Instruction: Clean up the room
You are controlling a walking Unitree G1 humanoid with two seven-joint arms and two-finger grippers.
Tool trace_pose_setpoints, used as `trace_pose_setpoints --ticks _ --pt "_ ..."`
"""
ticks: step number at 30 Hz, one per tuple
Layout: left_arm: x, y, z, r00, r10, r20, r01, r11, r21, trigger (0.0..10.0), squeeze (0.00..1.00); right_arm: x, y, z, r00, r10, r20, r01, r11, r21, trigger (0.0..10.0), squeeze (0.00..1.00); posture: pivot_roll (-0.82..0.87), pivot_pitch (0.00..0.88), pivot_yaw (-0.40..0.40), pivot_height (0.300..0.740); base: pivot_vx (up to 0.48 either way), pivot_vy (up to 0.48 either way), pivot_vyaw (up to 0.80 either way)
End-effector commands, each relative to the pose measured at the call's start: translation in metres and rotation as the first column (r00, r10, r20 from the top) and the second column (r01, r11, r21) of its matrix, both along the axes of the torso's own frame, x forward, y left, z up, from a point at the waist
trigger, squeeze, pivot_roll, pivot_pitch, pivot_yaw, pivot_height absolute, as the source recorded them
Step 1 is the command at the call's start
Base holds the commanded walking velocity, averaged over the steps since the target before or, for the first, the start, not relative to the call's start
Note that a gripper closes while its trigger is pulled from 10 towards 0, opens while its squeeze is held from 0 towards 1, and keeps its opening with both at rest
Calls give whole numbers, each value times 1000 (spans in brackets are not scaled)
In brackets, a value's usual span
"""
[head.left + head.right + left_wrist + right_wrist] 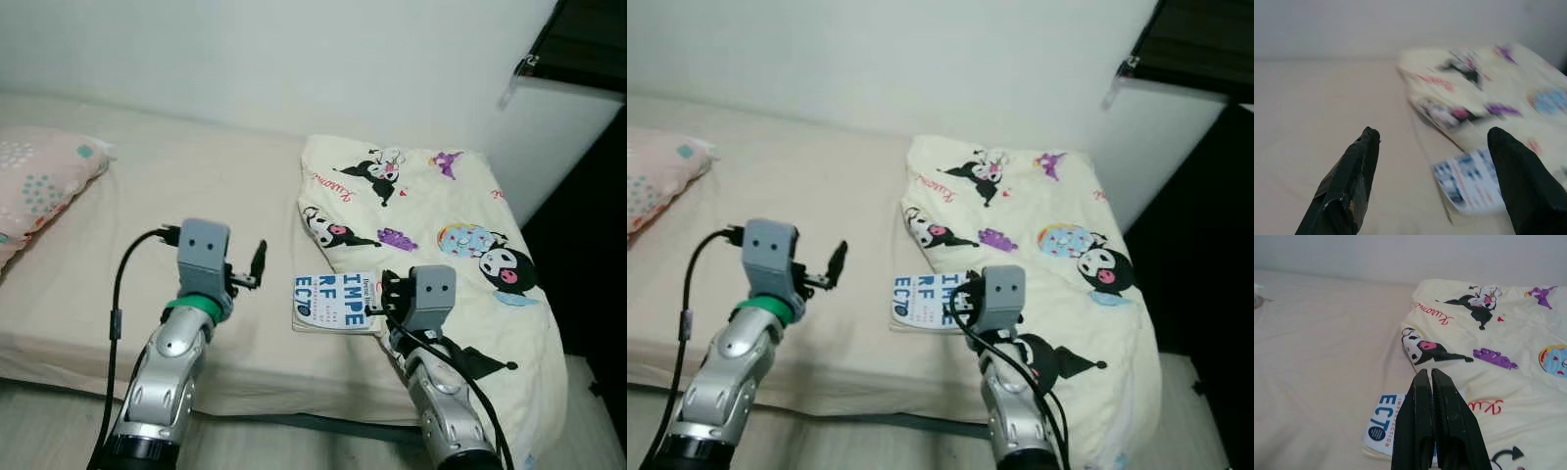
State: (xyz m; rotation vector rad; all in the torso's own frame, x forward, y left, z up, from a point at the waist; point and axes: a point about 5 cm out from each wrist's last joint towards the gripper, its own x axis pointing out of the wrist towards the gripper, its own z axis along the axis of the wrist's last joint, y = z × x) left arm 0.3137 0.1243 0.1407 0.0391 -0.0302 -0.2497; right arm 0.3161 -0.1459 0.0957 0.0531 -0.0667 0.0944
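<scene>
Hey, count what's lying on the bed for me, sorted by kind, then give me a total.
Pillow: 1
Cartoon-print blanket: 1
Book: 1
Total: 3

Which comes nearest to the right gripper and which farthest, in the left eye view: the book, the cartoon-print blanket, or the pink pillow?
From the right gripper:
1. Book, directly beside its fingertips, on its left.
2. Cartoon-print blanket, spread just beyond and to its right.
3. Pink pillow, far across the bed on the left.
</scene>
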Motion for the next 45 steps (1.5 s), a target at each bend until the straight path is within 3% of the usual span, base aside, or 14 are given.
trace_pose_setpoints --ticks 1,3,5,11,13,14,15,17,21,23,26,37,41,45 --pt "-4 -2 -16 997 -50 -58 52 998 33 10000 0 -4 -3 -12 998 -5 -59 4 1000 -6 10000 0 -5 64 -1 740 0 0 0" --pt "-4 -2 -16 997 -50 -58 52 998 33 10000 0 -4 -3 -12 998 -5 -59 4 1000 -6 10000 0 -5 64 -1 740 0 0 0" --pt "-15 4 -46 987 -100 -124 126 967 222 10000 0 -7 -4 -21 994 -6 -112 3 1000 -29 10000 0 -8 66 -4 740 0 0 0" --pt "-31 11 -71 979 -84 -183 137 943 303 10000 0 -10 -7 -37 978 -23 -208 12 998 -57 10000 0 -15 73 -4 740 0 0 0" --pt "-48 11 -86 970 -117 -214 198 891 408 10000 0 -16 -10 -50 963 -22 -267 5 998 -64 10000 0 -15 74 -4 740 0 0 0" --pt "-59 11 -95 962 -159 -223 250 844 475 10000 0 -20 -13 -57 957 -23 -289 -2 996 -86 10000 0 -19 74 2 740 0 0 0" --pt "-59 11 -95 962 -159 -223 250 844 475 10000 0 -20 -13 -57 957 -23 -289 -2 996 -86 10000 0 -19 74 2 740 0 0 0" --pt "-71 13 -103 940 -217 -262 325 800 504 10000 0 -26 -18 -66 951 -34 -308 -8 991 -134 10000 0 -19 74 2 740 0 0 0" --pt "-64 17 -94 958 -203 -202 278 833 479 10000 0 -29 -29 -69 949 -85 -305 35 986 -166 10000 0 -21 72 4 740 0 0 0" --pt "-51 19 -85 980 -157 -119 196 836 513 10000 0 -27 -32 -66 948 -109 -297 84 992 -98 10000 0 -20 70 4 740 0 0 0" --pt "-45 15 -82 985 -145 -94 172 840 514 10000 0 -24 -29 -64 949 -110 -295 109 994 -21 10000 0 -19 68 4 740 0 0 0" --pt "-51 -3 -83 965 -252 -75 254 816 520 10000 0 -23 -8 -61 968 -51 -245 43 998 -36 10000 0 -17 51 5 740 0 0 0" --pt "-45 -3 -80 979 -175 -102 201 909 366 10000 0 -22 -3 -56 977 -24 -210 13 998 -56 10000 0 -17 44 4 740 0 0 0" --pt "-43 -4 -77 979 -179 -95 201 905 375 10000 0 -21 1 -51 985 6 -174 -23 995 -97 10000 0 -19 36 6 740 0 0 0"
